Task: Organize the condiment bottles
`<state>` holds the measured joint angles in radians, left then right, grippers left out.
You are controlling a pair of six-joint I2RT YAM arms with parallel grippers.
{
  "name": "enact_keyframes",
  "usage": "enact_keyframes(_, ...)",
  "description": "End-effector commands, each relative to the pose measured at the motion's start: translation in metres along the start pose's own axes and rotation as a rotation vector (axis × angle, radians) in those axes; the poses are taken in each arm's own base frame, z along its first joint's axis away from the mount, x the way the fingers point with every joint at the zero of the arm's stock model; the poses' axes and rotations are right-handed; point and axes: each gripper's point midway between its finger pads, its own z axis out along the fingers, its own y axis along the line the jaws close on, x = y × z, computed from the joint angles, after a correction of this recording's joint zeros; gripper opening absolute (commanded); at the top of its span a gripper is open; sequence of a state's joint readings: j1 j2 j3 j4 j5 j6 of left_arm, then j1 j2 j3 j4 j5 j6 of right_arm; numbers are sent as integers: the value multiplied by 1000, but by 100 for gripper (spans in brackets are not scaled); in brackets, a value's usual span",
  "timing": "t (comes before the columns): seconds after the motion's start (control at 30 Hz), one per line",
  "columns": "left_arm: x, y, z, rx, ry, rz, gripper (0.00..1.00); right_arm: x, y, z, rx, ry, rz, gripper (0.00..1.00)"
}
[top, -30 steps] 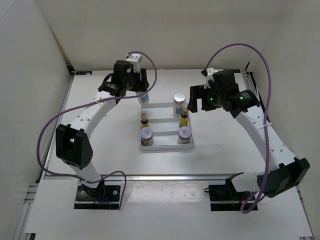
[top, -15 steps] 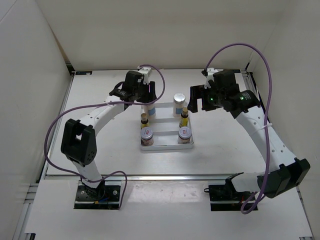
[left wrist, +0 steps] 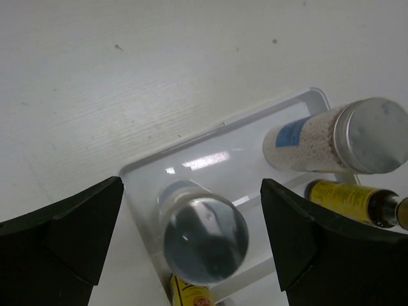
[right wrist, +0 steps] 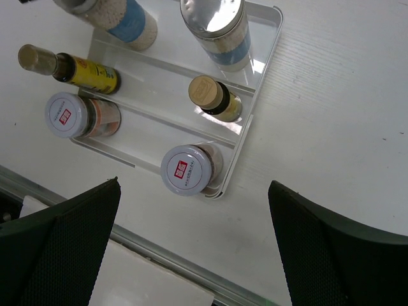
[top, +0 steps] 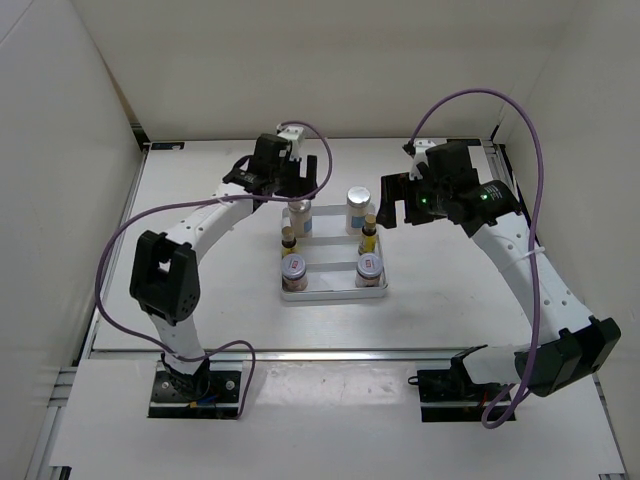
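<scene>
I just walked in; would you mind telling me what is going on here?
Two robot arms are sorting condiment bottles into a white tray. All six stand in it: white bottles at the back, amber bottles in the middle, jars in front. The left end effector is open around the back-left white bottle, not touching it. The right end effector hovers open beside the tray, empty.

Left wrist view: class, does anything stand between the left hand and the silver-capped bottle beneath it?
Nothing visible does. The left hand hangs open directly over the silver-capped bottle, which stands in a corner of the tray. The second white bottle is off to the side.
</scene>
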<state>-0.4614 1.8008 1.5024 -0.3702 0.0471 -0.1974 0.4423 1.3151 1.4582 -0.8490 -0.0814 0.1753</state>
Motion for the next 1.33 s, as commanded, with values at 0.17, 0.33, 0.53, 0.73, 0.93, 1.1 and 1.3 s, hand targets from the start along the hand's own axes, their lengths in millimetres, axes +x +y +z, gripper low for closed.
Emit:
enact_keyframes(0.17,-128,17,-128,-214,-380,124,100,-9,7,-12,-28,-34,-10,100)
enact_keyframes(0.33,-130,43,-223,-318,-527,162,100,-6,-1,-18,21,-54,10,100)
enact_keyframes(0.53,-21,88,-247,-440,-549,233,100,2,-12,-36,80,-106,17,100)
enact_keyframes(0.73,69,128,-250,-576,-550,216,100,12,-28,-51,164,-176,46,100)
enact_keyframes(0.93,88,138,-257,-616,-645,93,100,7,-50,-68,300,-235,93,100)
enact_keyframes(1.1,96,157,-271,-741,-675,73,100,7,-62,-80,367,-273,105,100)
enact_keyframes(1.3,104,139,-249,-611,-655,226,100,15,-69,-82,401,-267,116,100)
